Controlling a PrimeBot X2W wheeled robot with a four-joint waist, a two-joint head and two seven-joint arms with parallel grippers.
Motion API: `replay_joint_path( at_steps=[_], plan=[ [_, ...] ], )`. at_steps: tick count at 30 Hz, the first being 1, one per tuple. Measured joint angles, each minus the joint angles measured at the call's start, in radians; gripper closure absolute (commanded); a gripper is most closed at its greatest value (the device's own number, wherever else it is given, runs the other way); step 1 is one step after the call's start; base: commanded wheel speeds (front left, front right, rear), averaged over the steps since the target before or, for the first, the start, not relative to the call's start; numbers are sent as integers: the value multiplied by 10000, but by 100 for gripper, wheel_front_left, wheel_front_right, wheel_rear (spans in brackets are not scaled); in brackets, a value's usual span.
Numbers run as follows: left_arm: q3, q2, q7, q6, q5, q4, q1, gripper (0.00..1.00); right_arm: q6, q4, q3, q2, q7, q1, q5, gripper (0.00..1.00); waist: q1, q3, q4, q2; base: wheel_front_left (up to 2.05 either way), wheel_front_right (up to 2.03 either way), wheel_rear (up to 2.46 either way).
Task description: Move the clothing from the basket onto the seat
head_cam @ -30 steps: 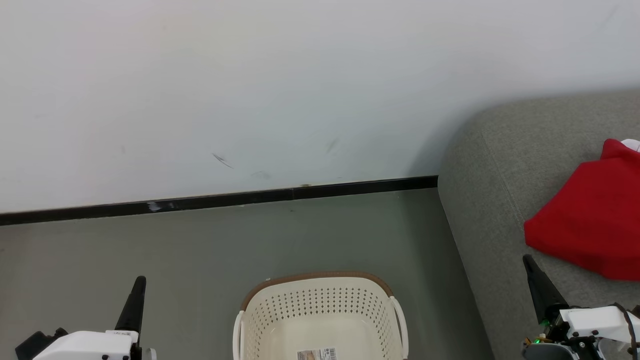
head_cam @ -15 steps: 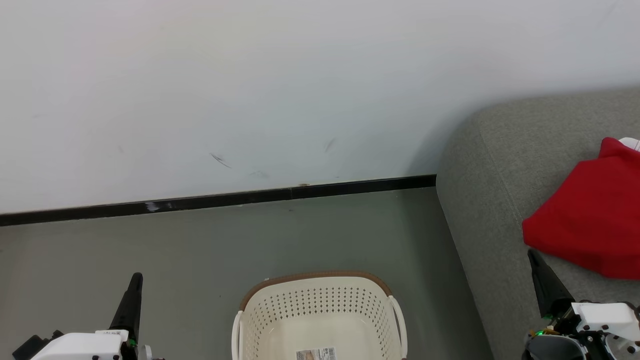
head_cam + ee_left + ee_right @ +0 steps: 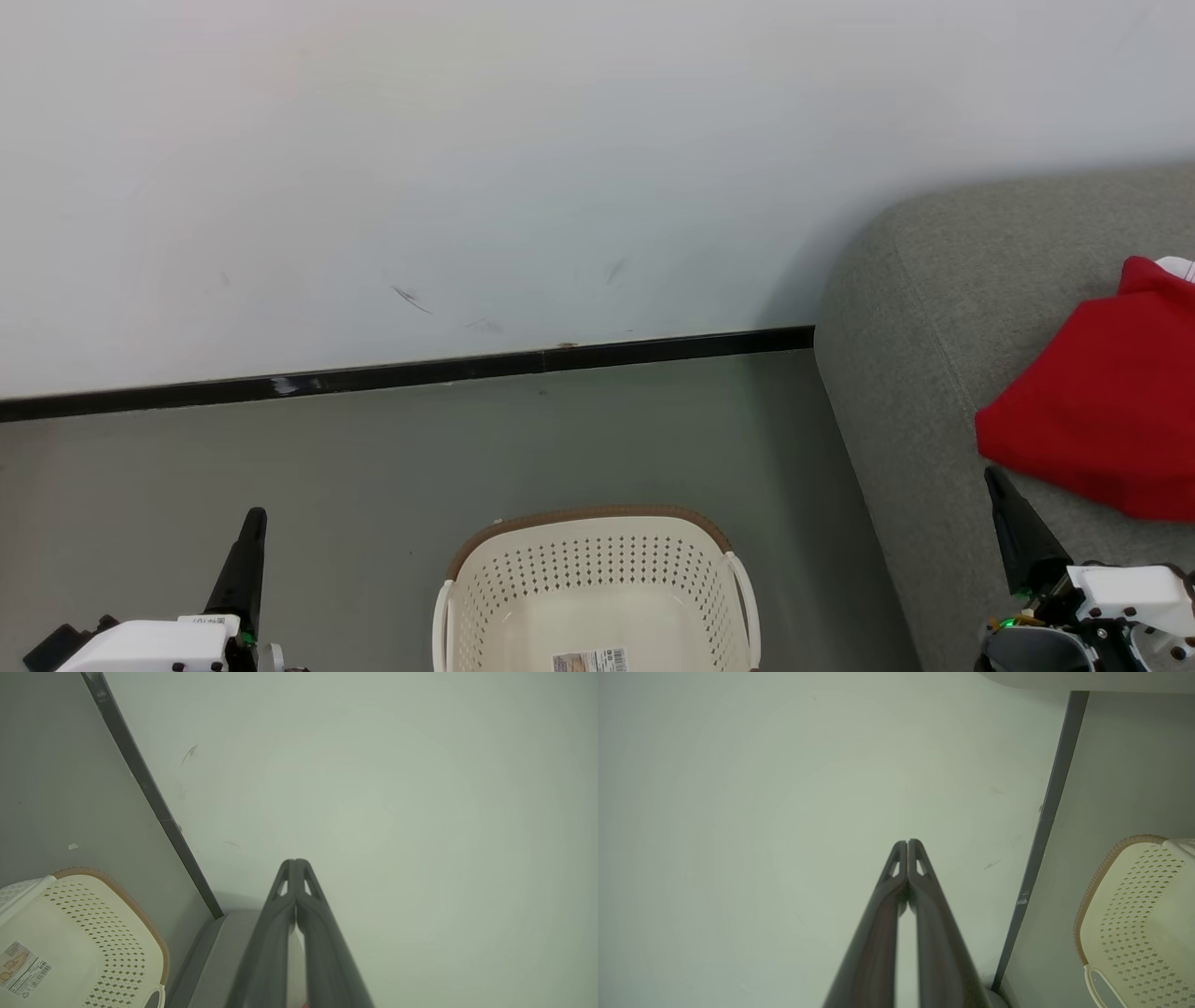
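A crumpled red cloth garment (image 3: 1102, 420) lies on the seat (image 3: 934, 317), a large grey woven-fabric sofa cushion with rounded edges, at the right of the head view. A small white patch (image 3: 1178, 267) shows at the garment's top edge.

The right hand (image 3: 991, 474), two long dark fingers on a white wrist, points up from the lower right, and its tip stands just beside the garment's lower left corner, over the seat's grey fabric. Whether tip and cloth touch cannot be told. In the right wrist view its fingers (image 3: 907, 843) are pressed together from tip down, clenched on nothing.

The left hand (image 3: 255, 516) rises at the lower left over the grey-green floor (image 3: 373, 467), well apart from the garment, with the basket between them. In the left wrist view its fingers (image 3: 295, 862) also meet at the tips, clenched and holding nothing.

The cream-white perforated plastic laundry basket (image 3: 590, 514), rounded with a brown rim band and side handles, stands on the floor just left of the seat. The part of its inside that shows carries a barcode sticker (image 3: 590, 662) on bare plastic; its near end is cut off by the frame.

Behind the basket, a black skirting strip (image 3: 411, 374) runs along the foot of a pale wall (image 3: 560, 168).
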Motion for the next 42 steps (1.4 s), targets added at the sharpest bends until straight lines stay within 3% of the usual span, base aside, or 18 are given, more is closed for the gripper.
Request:
replay_joint_path(
  at_steps=[42],
  plan=[
    [-17,0,-2,0,-4,-40,0,100,0,21,-84,10,69,-5,-2,100,-2,2,-1,0,0,0,0]
  ],
)
